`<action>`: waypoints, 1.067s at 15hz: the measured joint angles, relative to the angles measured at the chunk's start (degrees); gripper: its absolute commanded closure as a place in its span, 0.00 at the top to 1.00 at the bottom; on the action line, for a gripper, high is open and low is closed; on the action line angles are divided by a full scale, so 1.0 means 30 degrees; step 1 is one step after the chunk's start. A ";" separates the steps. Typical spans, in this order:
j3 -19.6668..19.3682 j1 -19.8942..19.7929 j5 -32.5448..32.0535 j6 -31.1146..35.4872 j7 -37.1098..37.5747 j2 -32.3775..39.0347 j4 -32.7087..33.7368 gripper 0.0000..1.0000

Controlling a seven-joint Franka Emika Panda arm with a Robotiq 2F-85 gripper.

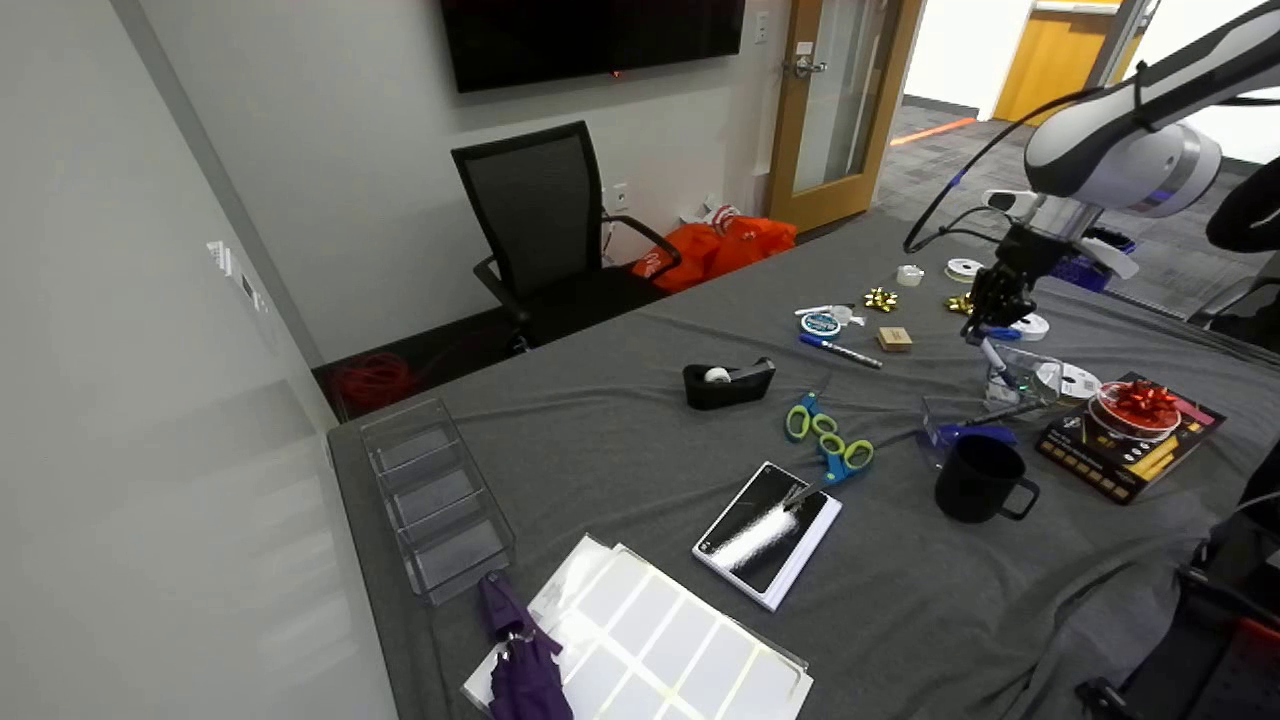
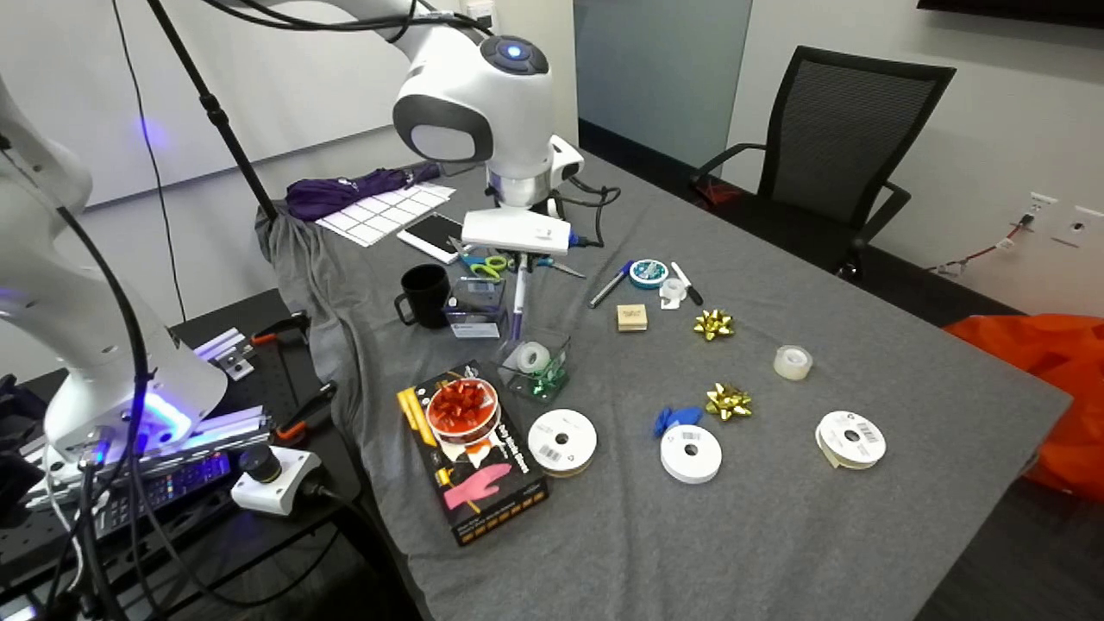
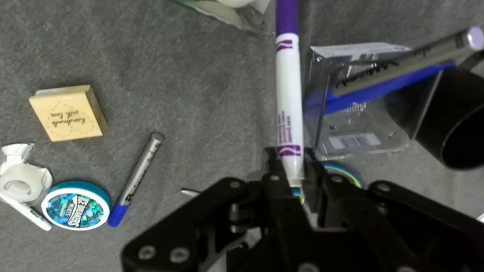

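Observation:
My gripper point(image 3: 290, 160) is shut on a white marker with a purple cap point(image 3: 289, 87), gripping its uncapped end. In an exterior view the marker point(image 2: 519, 297) hangs cap down above a clear box point(image 2: 562, 349) holding a tape roll point(image 2: 532, 356) and a green bow point(image 2: 546, 380); I cannot tell whether the cap is inside it. The gripper also shows in an exterior view point(image 1: 980, 325). Beside it, a clear holder point(image 3: 393, 145) bears a grey marker point(image 3: 401, 66) and something blue. A black mug point(image 3: 431, 132) stands next to that holder.
A black box point(image 2: 509, 504) with a red bow lies near the clear box. Ribbon spools point(image 2: 562, 440), gold bows point(image 2: 713, 324), a wooden stamp point(image 3: 70, 113), a blue-capped marker point(image 3: 138, 175), scissors point(image 1: 812, 415), a tape dispenser point(image 1: 725, 385) and a divided tray point(image 1: 440, 500) are around.

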 measured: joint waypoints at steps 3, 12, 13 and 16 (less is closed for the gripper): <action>-0.0018 0.0529 0.0121 -0.1791 0.2678 -0.0363 0.1439 0.04; -0.0195 0.2261 -0.1139 -0.0581 1.1638 0.2250 0.4724 0.04; -0.0275 0.2538 -0.1807 0.0071 1.2983 0.3006 0.4979 0.04; -0.0563 0.3351 -0.4037 0.1249 1.7348 0.5510 0.6110 0.04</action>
